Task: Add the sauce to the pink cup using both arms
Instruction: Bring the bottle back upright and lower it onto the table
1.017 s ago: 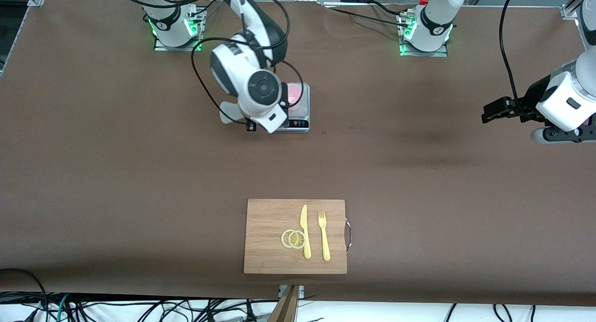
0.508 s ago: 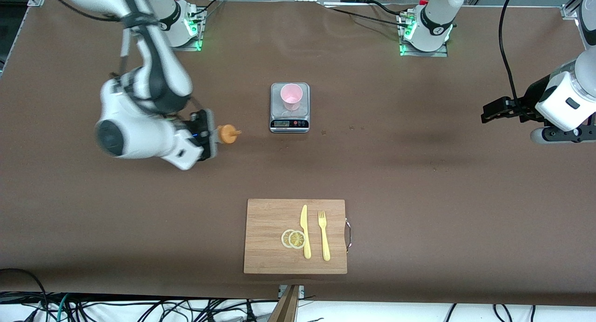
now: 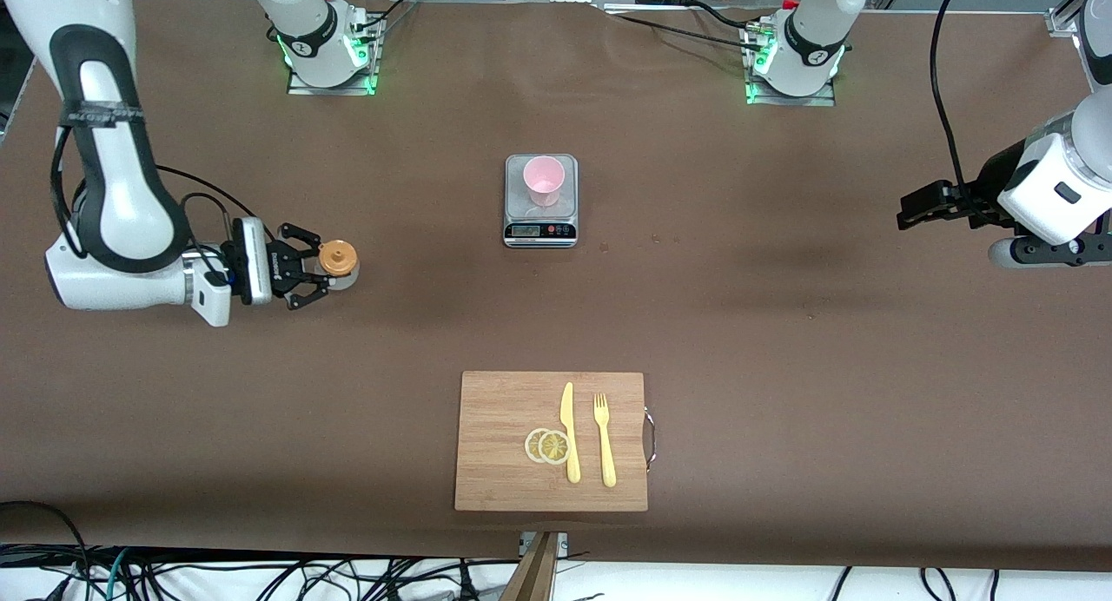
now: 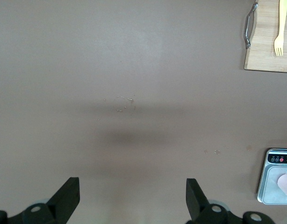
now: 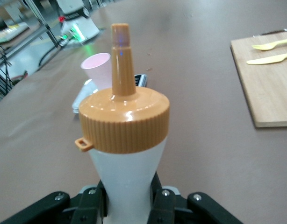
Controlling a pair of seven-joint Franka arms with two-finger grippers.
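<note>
- Now your right gripper is moving well above the right arm's end of the worktop, fingers pinching the sauce at its base, bottle upright, orange cap on top.
- Pink cup stands upright on the grey scale, well apart from the bottle.
- Your left gripper waits over the left arm's end, fingers spread with nothing between.
- Cutting board nearer the front camera carries lemon slices, knife and fork.
</note>
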